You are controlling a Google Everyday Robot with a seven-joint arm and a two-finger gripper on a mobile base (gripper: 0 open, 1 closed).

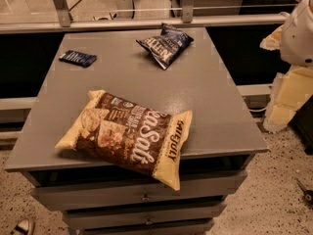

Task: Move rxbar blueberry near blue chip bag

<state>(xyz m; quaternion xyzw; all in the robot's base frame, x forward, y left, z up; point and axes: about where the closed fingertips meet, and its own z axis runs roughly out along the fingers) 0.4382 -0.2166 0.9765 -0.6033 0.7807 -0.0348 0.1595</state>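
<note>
The rxbar blueberry (77,58), a small flat dark-blue bar, lies near the far left edge of the grey table (215,106). The blue chip bag (166,45), puffy with white lettering, lies at the table's far middle, well to the right of the bar. My gripper is in view. Its fingers and a white rounded part of my arm (298,31) show at the upper right edge, beyond the table's right side.
A large brown-and-cream "Sea Salt" bag (129,136) lies at the table's front and overhangs the front edge. Drawers (142,197) sit below the tabletop. A rail (146,22) runs behind the table. A small dark item (306,194) lies at the right edge over the speckled floor.
</note>
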